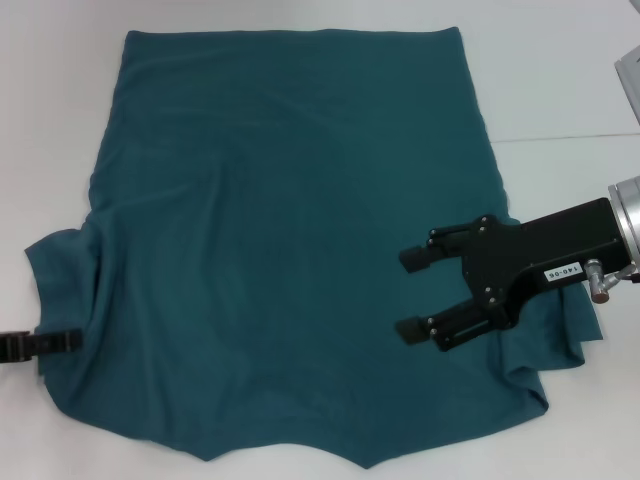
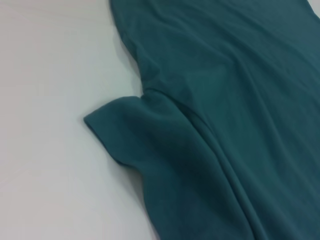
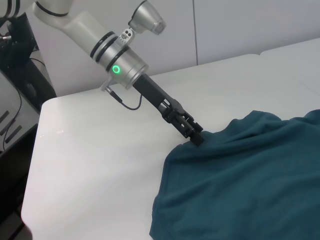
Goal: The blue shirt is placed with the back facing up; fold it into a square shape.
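My right hand hovered spread over the blue shirt, near its right sleeve. My left hand sat at the left sleeve's edge, touching the cloth; it was open, not pinching. The shirt lay flat, plain side up, on the white table.

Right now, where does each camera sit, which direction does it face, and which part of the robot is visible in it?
Head view: above, looking down at the blue shirt on the white table; shows the open right gripper and the left gripper.
Left wrist view: close over the shirt's sleeve; no robot part visible.
Right wrist view: low across the table; shows the left gripper at the sleeve.
All three share the shirt.
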You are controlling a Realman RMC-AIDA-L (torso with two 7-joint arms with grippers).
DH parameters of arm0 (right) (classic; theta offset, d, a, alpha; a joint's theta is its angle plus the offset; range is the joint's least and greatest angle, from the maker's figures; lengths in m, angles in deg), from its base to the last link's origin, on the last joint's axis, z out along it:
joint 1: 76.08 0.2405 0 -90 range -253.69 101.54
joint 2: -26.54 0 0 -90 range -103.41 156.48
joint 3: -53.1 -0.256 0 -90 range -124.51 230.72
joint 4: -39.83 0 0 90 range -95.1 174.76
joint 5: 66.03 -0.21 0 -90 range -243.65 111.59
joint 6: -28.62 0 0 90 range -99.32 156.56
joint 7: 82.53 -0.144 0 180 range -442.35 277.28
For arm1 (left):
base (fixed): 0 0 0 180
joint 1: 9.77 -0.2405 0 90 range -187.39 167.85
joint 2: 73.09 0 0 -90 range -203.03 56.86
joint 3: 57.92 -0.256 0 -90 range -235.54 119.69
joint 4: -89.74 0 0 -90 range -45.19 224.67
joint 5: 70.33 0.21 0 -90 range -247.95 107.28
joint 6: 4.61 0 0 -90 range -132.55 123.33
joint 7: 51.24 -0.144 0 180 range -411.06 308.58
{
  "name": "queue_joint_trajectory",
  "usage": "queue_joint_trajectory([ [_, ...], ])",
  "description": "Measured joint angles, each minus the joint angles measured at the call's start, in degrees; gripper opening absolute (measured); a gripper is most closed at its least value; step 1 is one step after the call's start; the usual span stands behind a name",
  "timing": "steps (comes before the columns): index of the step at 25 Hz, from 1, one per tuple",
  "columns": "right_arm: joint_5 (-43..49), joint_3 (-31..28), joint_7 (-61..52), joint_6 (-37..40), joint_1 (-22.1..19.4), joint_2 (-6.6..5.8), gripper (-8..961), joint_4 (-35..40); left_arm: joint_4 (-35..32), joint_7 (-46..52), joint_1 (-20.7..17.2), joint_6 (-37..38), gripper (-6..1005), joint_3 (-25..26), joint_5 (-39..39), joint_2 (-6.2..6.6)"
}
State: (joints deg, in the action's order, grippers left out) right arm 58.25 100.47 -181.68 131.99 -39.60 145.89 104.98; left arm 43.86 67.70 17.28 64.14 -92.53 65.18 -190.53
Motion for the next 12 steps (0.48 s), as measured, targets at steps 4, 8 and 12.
queue_joint_trajectory([
  [4,0.0,0.0,0.0,0.0,0.0,0.00,944,0.0,0.0,0.1,0.3,0.0,887,0.0,0.5,-0.30],
  [8,0.0,0.0,0.0,0.0,-0.1,0.00,943,0.0,0.1,0.1,0.4,0.2,883,0.0,0.6,-0.35],
  [12,0.0,0.0,0.0,0.0,-0.2,0.00,943,0.0,0.1,0.1,0.6,0.4,880,0.0,0.6,-0.35],
])
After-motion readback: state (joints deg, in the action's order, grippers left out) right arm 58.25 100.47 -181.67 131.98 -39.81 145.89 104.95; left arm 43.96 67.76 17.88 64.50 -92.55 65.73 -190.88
